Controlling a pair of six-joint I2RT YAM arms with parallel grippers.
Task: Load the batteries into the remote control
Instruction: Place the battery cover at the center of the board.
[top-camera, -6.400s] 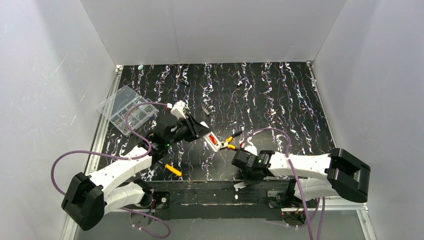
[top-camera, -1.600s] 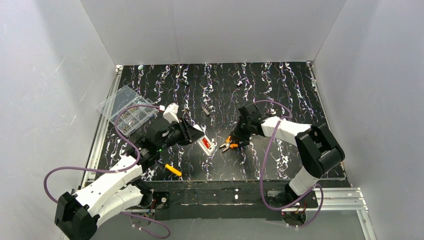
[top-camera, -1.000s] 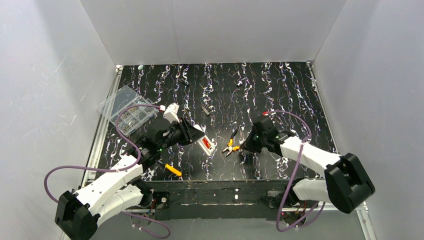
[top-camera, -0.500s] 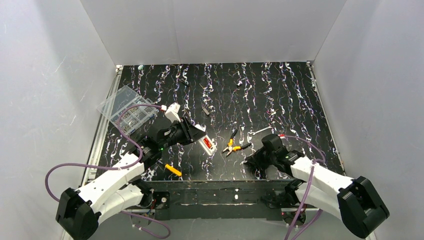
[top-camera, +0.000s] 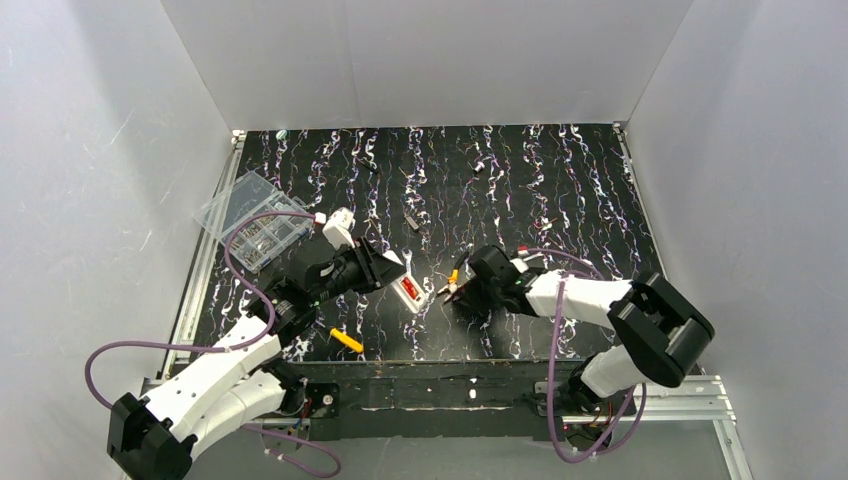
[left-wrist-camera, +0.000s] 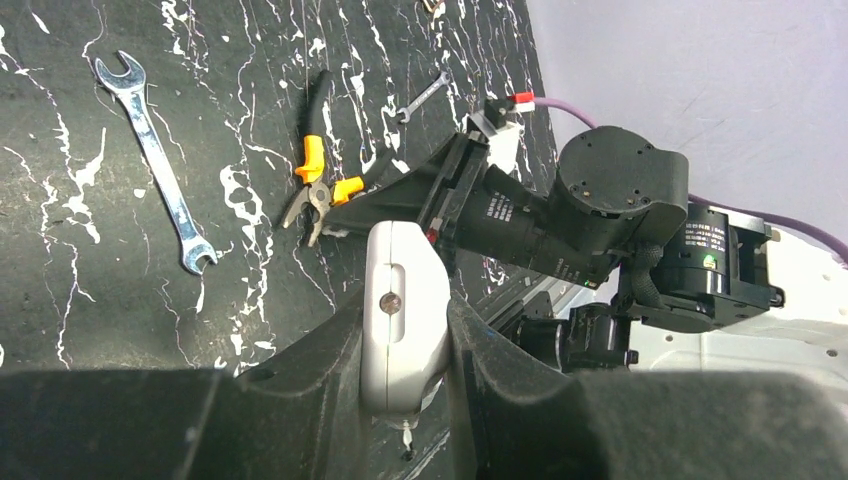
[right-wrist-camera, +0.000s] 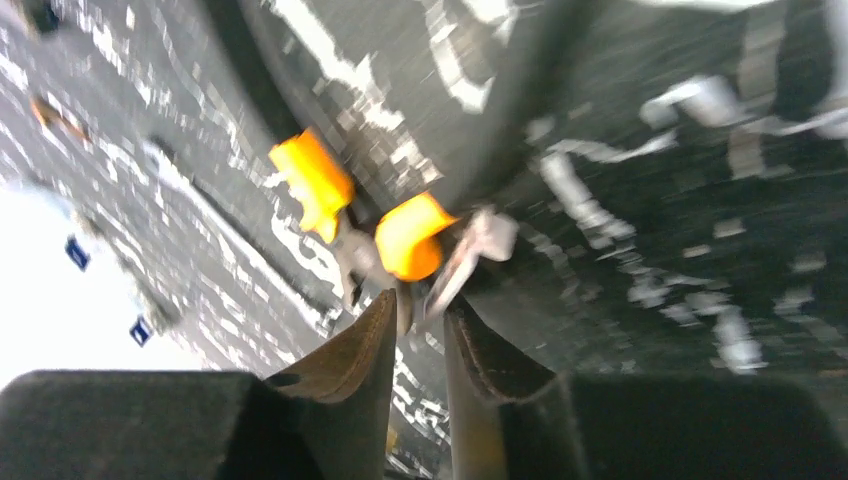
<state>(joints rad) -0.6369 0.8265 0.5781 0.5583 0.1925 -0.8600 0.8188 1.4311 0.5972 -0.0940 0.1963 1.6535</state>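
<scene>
- My left pincer (left-wrist-camera: 404, 330) is clamped on the remote control (left-wrist-camera: 403, 270), 1 finger on each long side. It holds the remote tilted above the counter (top-camera: 580, 200), near the front edge and left of centre.
- In the top view a red battery (top-camera: 408, 291) sits in the remote's open recess; I can make out only 1.
- My right pincer (right-wrist-camera: 418, 320) has its 2 fingers a little apart, with a narrow slot between them. The metal nose of the pliers (right-wrist-camera: 408, 236) lies at the mouth of that slot, and I cannot tell whether it touches the fingers.
- The 2 pincers point tip towards tip and stand close, with the pliers just right of the remote.
- In the left wrist view a large spanner (left-wrist-camera: 155, 160) lies flat, well apart from the pliers. A small spanner (left-wrist-camera: 425, 93) lies beside the right arm (left-wrist-camera: 610, 200).
- A yellow-handled tool (top-camera: 347, 341) lies near the front edge, beside my left forearm.
- A clear box (top-camera: 255, 218) sits by the rail (top-camera: 205, 260) on the left edge, and the left arm's purple cable (top-camera: 240, 228) arcs over it.
- Small dark bits (top-camera: 411, 220) lie towards the back, well apart from both arms.
- The counter is black with white streaks. 3 plain white walls (top-camera: 420, 60) close it at the left, back and right, and my right elbow is folded near the front right corner.
</scene>
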